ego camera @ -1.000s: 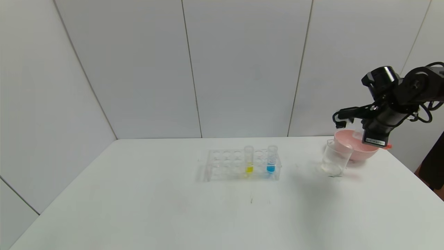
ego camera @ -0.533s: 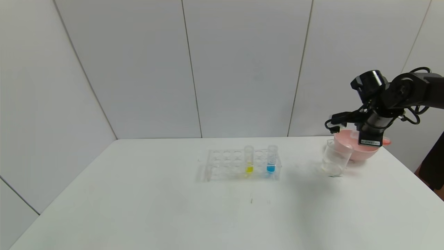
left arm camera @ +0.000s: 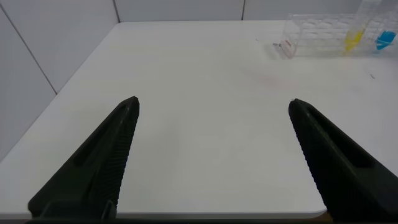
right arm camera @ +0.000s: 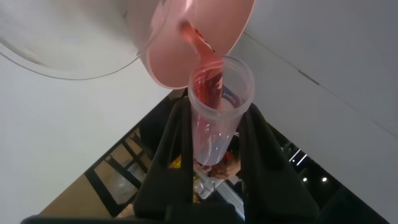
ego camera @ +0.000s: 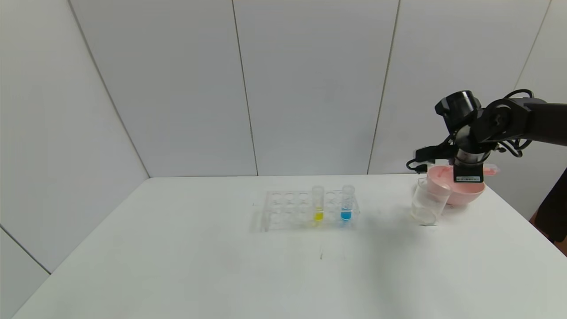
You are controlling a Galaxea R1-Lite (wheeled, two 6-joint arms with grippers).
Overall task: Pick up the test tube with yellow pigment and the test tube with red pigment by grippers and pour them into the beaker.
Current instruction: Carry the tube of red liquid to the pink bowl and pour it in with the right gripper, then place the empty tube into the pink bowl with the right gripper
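Jaws of the right gripper (right arm camera: 214,134) are clenched on the test tube with red pigment (right arm camera: 214,106), one black jaw on each side of its clear wall. Tube is tipped for pouring: in the right wrist view its long axis runs out from between the jaws with the open mouth pointing away from the gripper, and red liquid streams along the inside toward the rim. Mouth sits at the pink bowl (ego camera: 460,195), which fills the frame just past the lip; in the head view the gripper (ego camera: 465,170) hangs over that bowl, not over the beaker (ego camera: 429,201). Beaker stands upright on the surface (ego camera: 221,266), touching or just beside the bowl on its left side. Small white label on the gripper body carries dark print, too small to read; faint print on the tube wall near the mouth is also unreadable. Test tube with yellow pigment (ego camera: 318,204) stands upright in the clear rack (ego camera: 283,210) mid-surface, mouth up, yellow at the bottom, with a blue-bottomed tube (ego camera: 347,203) upright nearby in the same rack. Left gripper (left arm camera: 211,155) is parked over the near left part of the surface, jaws released and wide apart, nothing between them.
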